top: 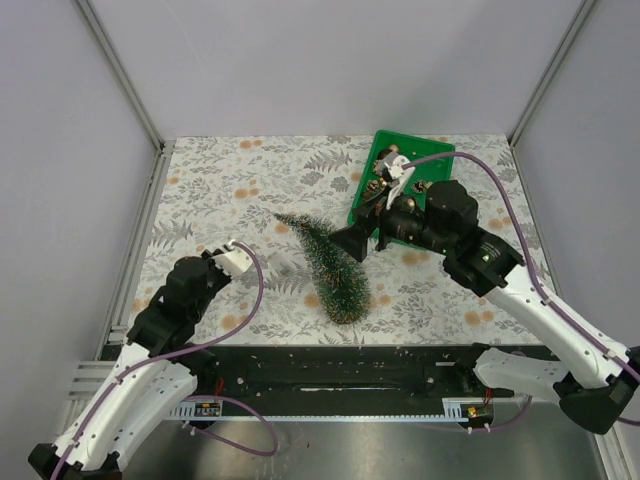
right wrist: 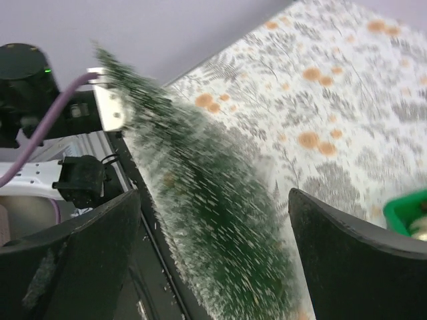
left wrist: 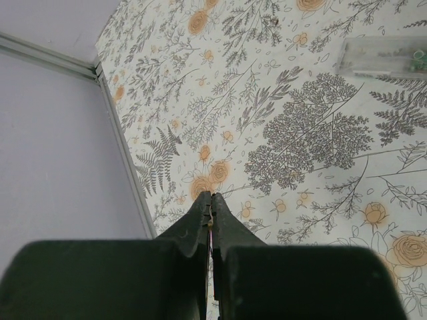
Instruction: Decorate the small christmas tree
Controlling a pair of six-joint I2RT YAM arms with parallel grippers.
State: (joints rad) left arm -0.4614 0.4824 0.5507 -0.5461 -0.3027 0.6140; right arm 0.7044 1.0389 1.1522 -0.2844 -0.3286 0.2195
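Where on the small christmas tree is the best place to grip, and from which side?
Probably across the middle of the small christmas tree, from its right side, where the open right gripper faces it. It appears to lean, tip far-left and wide base near; the thin tip would slip.

Bright even light, soft shadows, small christmas tree (right wrist: 207, 220) blurred at right wrist

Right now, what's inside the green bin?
A few small round ornaments, brownish and shiny, lie along the green bin's left side. The right arm covers its right and near part, so anything there is hidden.
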